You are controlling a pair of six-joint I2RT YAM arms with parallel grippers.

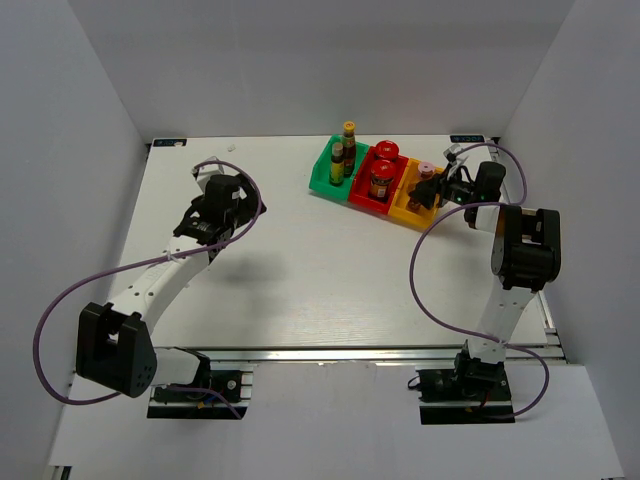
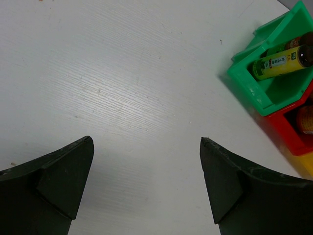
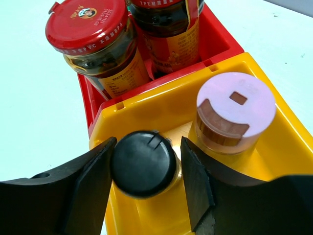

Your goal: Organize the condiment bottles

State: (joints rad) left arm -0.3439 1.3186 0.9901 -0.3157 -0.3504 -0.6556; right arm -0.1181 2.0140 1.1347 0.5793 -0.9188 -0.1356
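Note:
Two slim bottles, one yellow-capped and one brownish-capped, stand in the green bin (image 1: 322,180); in the left wrist view they (image 2: 281,61) show at the upper right. Two red-lidded jars (image 3: 88,29) (image 3: 166,19) stand in the red bin (image 3: 220,39). The pink-capped bottle (image 3: 235,105) and the black-capped shaker (image 3: 143,164) stand in the yellow bin (image 3: 161,95). My right gripper (image 3: 147,147) straddles the shaker's cap: the left finger touches it and a small gap shows at the right finger. My left gripper (image 2: 146,142) is open and empty above bare table.
The three bins stand in a row at the back right of the white table (image 1: 280,270), green, red (image 1: 365,200) and yellow (image 1: 405,212). Grey walls enclose the left, back and right sides.

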